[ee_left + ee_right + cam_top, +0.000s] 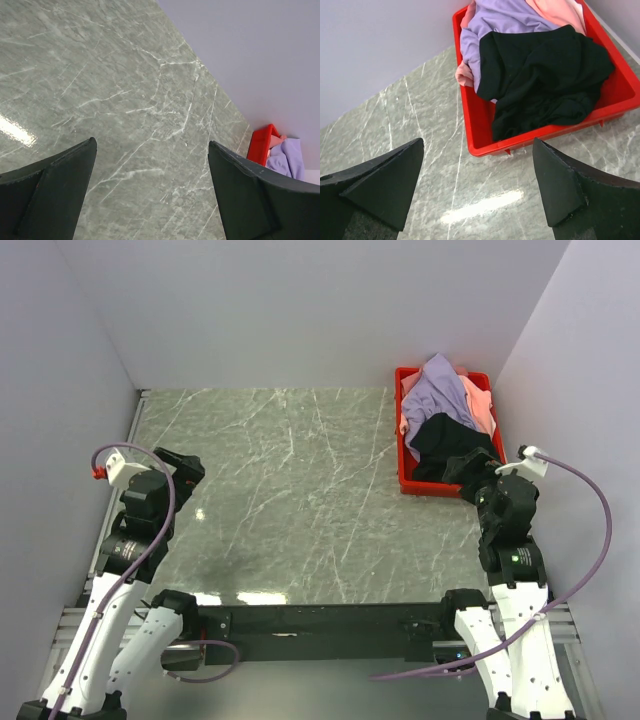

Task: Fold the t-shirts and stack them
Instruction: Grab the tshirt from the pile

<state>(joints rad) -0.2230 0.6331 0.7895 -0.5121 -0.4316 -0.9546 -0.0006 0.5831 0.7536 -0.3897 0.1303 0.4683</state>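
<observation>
The t-shirts lie crumpled in a red bin (405,455) at the table's far right. A black shirt (445,440) is at the bin's near end, a lavender one (436,395) behind it, a salmon-pink one (482,405) to the right. In the right wrist view the black shirt (545,80) lies on the lavender shirt (495,22) and the pink shirt (555,10). No white shirt shows. My right gripper (470,472) (477,187) is open and empty just before the bin's near edge. My left gripper (180,468) (150,187) is open and empty over bare table at the left.
The grey marble table (290,490) spans the view, with white walls at the back and both sides. The red bin (470,120) shows in the right wrist view and its corner (260,145) in the left wrist view. Purple cables loop beside both arms.
</observation>
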